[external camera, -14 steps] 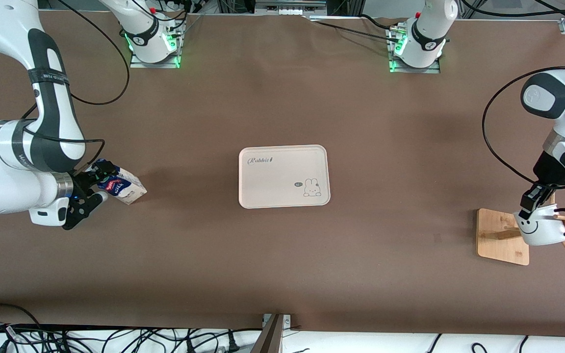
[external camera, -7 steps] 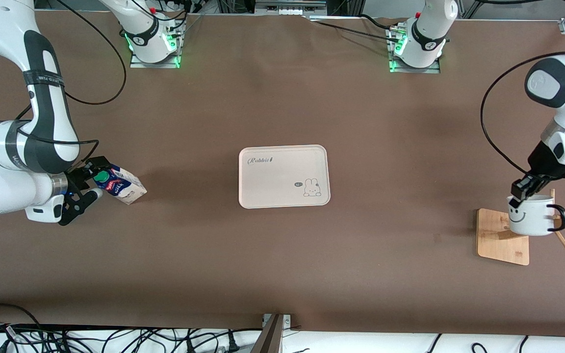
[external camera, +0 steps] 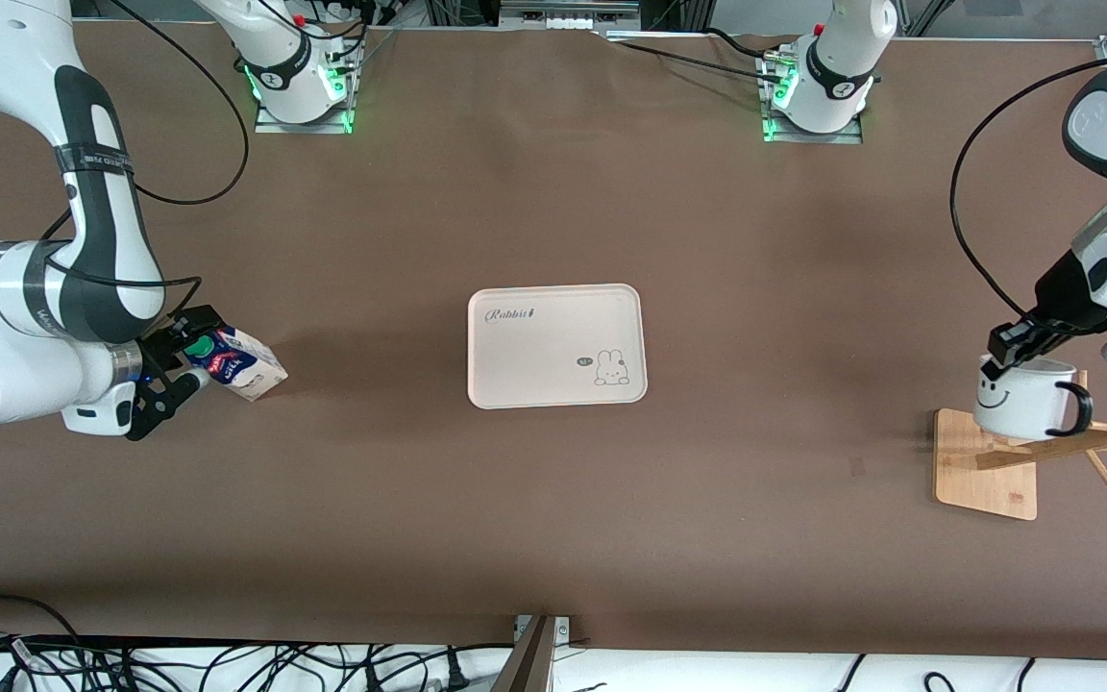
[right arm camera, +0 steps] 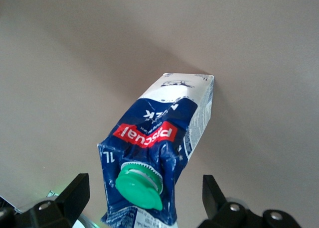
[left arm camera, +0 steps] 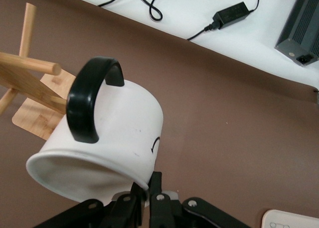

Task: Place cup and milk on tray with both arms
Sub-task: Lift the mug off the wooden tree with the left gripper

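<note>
The white smiley cup point(external camera: 1022, 408) hangs tilted from my left gripper point(external camera: 1000, 362), which is shut on its rim, over the wooden rack. In the left wrist view the fingers point(left arm camera: 148, 182) pinch the cup's point(left arm camera: 117, 133) rim, black handle facing up. The milk carton point(external camera: 244, 365) stands upright near the right arm's end of the table. My right gripper point(external camera: 186, 354) is open with its fingers on either side of the green-capped top. In the right wrist view the carton point(right arm camera: 164, 133) sits between the open fingers point(right arm camera: 143, 188). The beige tray point(external camera: 553, 332) lies empty mid-table.
The wooden mug rack point(external camera: 981, 471) with slanting pegs stands under the cup at the left arm's end; it also shows in the left wrist view point(left arm camera: 30, 73). Cables and a power brick lie off the table's edge. A corner of the tray point(left arm camera: 291, 219) shows there too.
My left gripper has lifted the cup up off the rack's pegs and moved it a little toward the tray. My right gripper has shifted slightly around the carton's top; the carton has not moved.
</note>
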